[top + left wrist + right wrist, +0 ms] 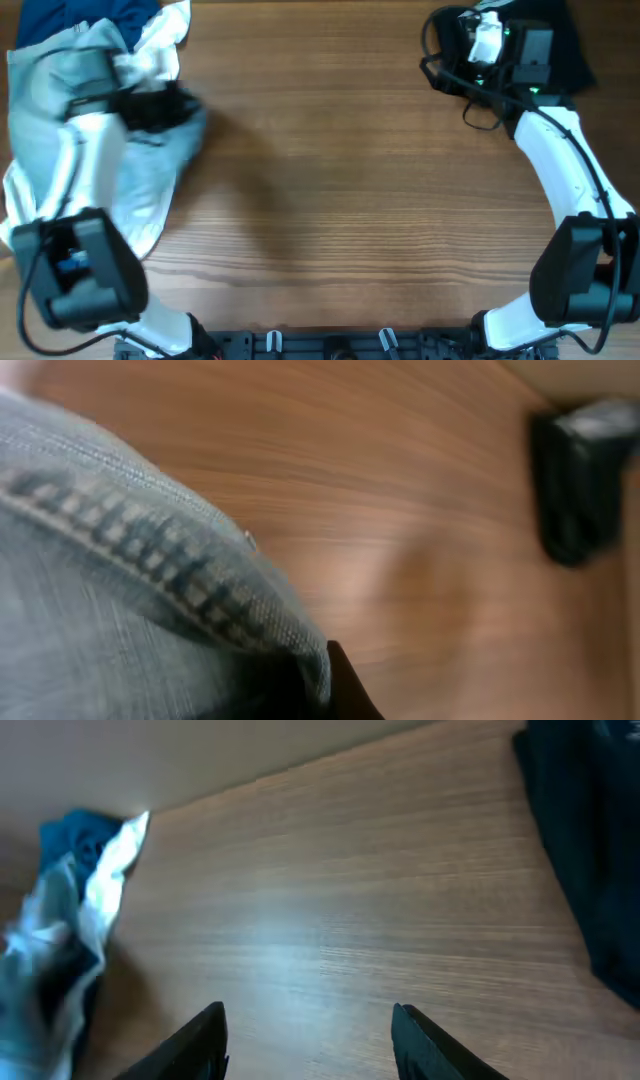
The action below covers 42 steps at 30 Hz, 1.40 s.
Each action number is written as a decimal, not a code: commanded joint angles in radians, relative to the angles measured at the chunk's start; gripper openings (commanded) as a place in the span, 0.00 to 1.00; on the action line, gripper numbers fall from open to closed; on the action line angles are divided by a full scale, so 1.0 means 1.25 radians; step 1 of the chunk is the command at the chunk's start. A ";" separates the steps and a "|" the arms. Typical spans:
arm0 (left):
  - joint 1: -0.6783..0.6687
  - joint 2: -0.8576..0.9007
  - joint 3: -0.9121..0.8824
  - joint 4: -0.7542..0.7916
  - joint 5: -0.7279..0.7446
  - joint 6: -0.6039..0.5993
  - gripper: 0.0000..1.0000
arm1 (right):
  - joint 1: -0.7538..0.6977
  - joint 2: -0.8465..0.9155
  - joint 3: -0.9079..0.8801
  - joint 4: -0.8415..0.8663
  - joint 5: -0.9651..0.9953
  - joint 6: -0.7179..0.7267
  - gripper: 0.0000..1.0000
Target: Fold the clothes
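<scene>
The pale-blue denim shorts [150,175] lie at the table's left, with a dark-blue garment [95,15] and a white garment [165,35] behind them. My left gripper [160,105] is over the shorts. In the left wrist view the stitched denim hem [150,560] fills the left side and runs into the jaws [320,700]; only one dark fingertip shows. A black garment [565,35] lies at the far right corner, also in the right wrist view [590,850]. My right gripper [455,55] hangs beside it, open and empty [310,1040], over bare wood.
The wooden table [360,200] stretches between the two arms. The pile of clothes shows far left in the right wrist view [70,920]. A dark blurred object [580,480] sits at the upper right of the left wrist view.
</scene>
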 commanded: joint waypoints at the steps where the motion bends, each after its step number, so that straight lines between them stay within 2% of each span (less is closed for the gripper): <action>1: -0.250 0.037 0.005 0.127 0.074 -0.165 0.04 | -0.045 -0.034 0.014 -0.005 -0.042 0.065 0.57; 4: -0.422 0.096 0.005 0.292 -0.002 -0.240 0.04 | -0.087 -0.035 0.014 -0.041 -0.045 0.056 0.58; 7: -0.526 0.143 0.005 0.386 -0.103 -0.262 0.08 | -0.123 -0.035 0.014 -0.084 -0.045 0.031 0.62; 9: -0.580 0.168 0.005 0.452 -0.145 -0.262 0.43 | -0.145 -0.035 0.014 -0.102 -0.049 -0.007 0.65; 10: -0.588 0.168 0.005 0.462 -0.159 -0.262 0.65 | -0.147 -0.035 0.014 -0.103 -0.051 -0.015 0.67; 12: -0.589 0.164 0.006 0.482 -0.166 -0.262 1.00 | -0.147 -0.035 0.014 -0.100 -0.051 -0.028 0.70; 16: -0.486 0.088 0.012 0.476 -0.065 -0.331 1.00 | -0.142 -0.035 0.014 -0.094 -0.067 -0.042 0.72; 18: -0.365 0.011 0.012 0.434 0.034 -0.367 1.00 | -0.114 -0.035 0.014 -0.104 -0.081 -0.071 0.72; 19: -0.326 -0.010 0.012 0.404 0.045 -0.367 1.00 | -0.096 -0.035 0.014 -0.110 -0.077 -0.086 0.72; 22: -0.199 -0.058 0.012 0.249 0.034 -0.290 1.00 | -0.006 -0.033 0.014 -0.126 0.014 -0.118 0.76; 25: -0.084 -0.061 0.012 0.032 -0.055 -0.183 1.00 | 0.129 -0.011 0.014 -0.094 0.179 -0.165 0.80; 27: -0.050 -0.060 0.011 -0.054 -0.112 -0.134 1.00 | 0.208 0.025 0.014 -0.057 0.303 -0.199 0.83; 30: -0.039 -0.060 0.011 -0.107 -0.152 -0.091 1.00 | 0.255 0.083 0.014 0.006 0.361 -0.235 0.85; 32: -0.043 -0.060 0.011 -0.122 -0.166 -0.080 1.00 | 0.258 0.138 0.014 0.069 0.330 -0.251 0.84; 35: -0.047 -0.060 0.011 -0.130 -0.172 -0.081 1.00 | 0.257 0.215 0.014 0.133 0.232 -0.294 0.72; 38: -0.049 -0.060 0.011 -0.138 -0.172 -0.081 1.00 | 0.258 0.238 0.014 0.124 0.218 -0.298 0.61; 42: -0.049 -0.060 0.011 -0.137 -0.178 -0.081 1.00 | 0.258 0.266 0.014 0.110 0.167 -0.298 0.62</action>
